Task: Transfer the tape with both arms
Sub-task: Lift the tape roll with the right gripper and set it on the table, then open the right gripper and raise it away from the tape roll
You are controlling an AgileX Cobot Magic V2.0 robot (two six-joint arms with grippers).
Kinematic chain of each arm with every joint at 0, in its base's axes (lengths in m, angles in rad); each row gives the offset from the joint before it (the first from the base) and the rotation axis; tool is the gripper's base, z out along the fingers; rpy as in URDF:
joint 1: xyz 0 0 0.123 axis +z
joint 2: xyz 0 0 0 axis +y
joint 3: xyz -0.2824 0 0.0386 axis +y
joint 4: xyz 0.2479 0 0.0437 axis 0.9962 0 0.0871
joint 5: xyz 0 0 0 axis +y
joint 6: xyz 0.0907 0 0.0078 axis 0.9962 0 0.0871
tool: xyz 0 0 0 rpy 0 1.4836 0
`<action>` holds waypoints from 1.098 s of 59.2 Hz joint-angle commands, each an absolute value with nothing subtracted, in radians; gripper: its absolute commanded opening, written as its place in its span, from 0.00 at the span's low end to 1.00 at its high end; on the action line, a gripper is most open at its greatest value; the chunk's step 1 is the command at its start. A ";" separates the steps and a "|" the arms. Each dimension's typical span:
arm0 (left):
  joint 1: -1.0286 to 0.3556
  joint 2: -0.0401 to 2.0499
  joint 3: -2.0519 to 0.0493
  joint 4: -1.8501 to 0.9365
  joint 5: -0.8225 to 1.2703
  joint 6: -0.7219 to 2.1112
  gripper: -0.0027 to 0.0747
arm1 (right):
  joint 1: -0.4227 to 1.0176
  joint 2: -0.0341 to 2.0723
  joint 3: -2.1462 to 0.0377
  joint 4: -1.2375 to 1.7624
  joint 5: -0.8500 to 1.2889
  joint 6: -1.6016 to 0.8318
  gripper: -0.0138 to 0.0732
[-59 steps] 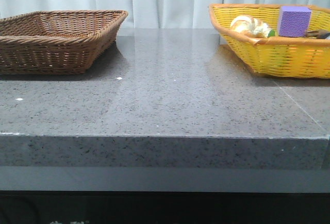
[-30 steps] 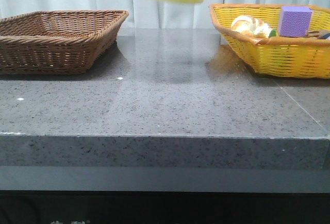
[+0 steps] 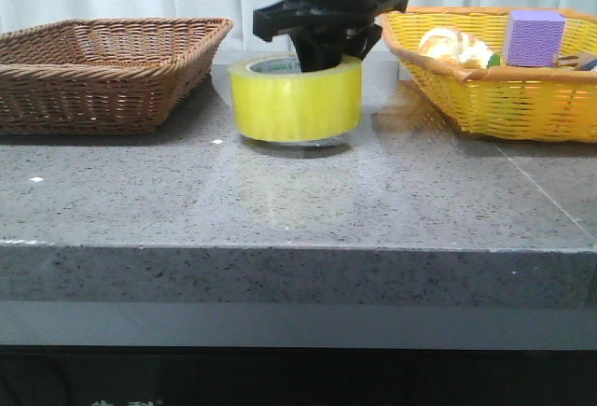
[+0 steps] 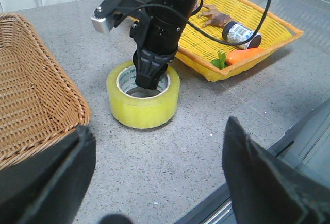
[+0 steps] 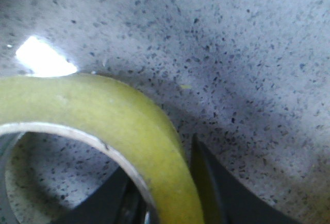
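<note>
The yellow tape (image 3: 297,98) is held flat just above the grey table between the two baskets. It also shows in the left wrist view (image 4: 144,100) and fills the lower left part of the right wrist view (image 5: 118,126). My right gripper (image 3: 322,56) comes down from above and is shut on the roll's wall, one finger inside the core and one outside, as the left wrist view (image 4: 147,77) and right wrist view (image 5: 170,183) show. My left gripper (image 4: 160,183) is open and empty, above the table's front part, nearer than the tape. It is out of the front view.
A brown wicker basket (image 3: 103,70) sits at the left, also in the left wrist view (image 4: 31,95). A yellow basket (image 3: 494,89) at the right holds a purple block (image 3: 534,37), a pale round thing (image 3: 452,47) and a carrot (image 4: 245,56). The table's front edge (image 4: 258,183) lies well below the left gripper.
The tape has come in from above at the right, moved left and down, and is now just above the table. The right arm has come into the front view with it.
</note>
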State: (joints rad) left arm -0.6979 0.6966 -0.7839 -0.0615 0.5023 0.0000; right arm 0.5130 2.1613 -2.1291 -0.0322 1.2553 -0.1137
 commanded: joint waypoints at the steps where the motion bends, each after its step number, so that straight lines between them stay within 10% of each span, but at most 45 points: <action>1: -0.708 0.700 -0.817 -0.075 0.421 -0.006 0.70 | 0.511 2.089 -2.160 -0.036 1.266 -0.118 0.49; 11: -0.708 0.700 -0.817 -0.075 0.421 -0.006 0.70 | 0.511 2.080 -2.172 -0.035 1.270 -0.118 0.66; 38: -0.708 0.700 -0.817 -0.075 0.385 -0.006 0.70 | 0.510 1.737 -2.163 0.083 1.224 -0.078 0.66; 65: -0.708 0.700 -0.817 -0.075 0.383 -0.006 0.70 | 0.510 1.204 -1.548 0.095 0.888 -0.017 0.66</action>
State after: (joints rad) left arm -0.6979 0.6966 -0.7839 -0.0629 0.4649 0.0000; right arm 0.5130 1.3069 -1.6193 0.0880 1.0256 -0.0368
